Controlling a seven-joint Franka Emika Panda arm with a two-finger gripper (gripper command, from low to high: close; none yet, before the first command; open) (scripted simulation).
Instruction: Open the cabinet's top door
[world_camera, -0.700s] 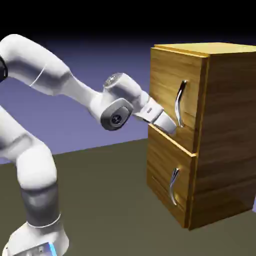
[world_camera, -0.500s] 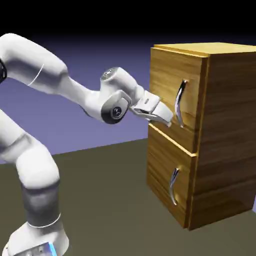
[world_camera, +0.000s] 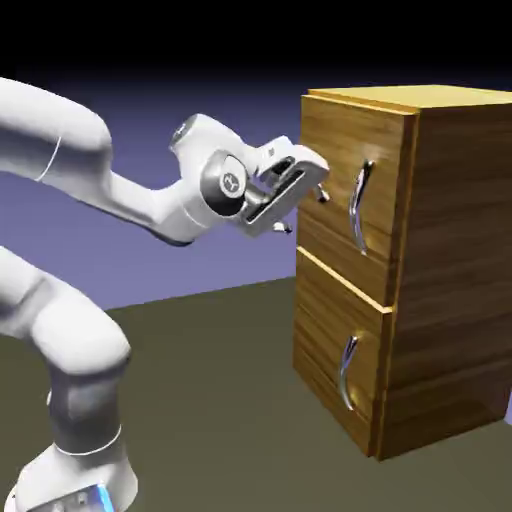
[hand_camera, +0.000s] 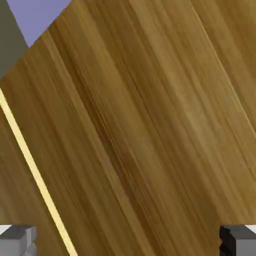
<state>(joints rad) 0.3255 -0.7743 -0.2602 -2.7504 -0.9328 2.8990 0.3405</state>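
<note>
1. the white two-finger end effector (world_camera: 308, 212) hangs open, gripping nothing, near the top door.
2. the golden-brown wooden top door (world_camera: 335, 190), curved silver handle (world_camera: 357, 208) attached, sits closed above the lower panel (world_camera: 335, 340).

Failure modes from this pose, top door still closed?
Gripper is open and rolled at a slant, while the upper handle runs near-vertical: jaws may straddle it badly or clip it.

Hand view shows only wood and a pale seam, no handle: it could close on nothing.

One fingertip is near the top door: pushing forward might jam it against the panel.
</note>
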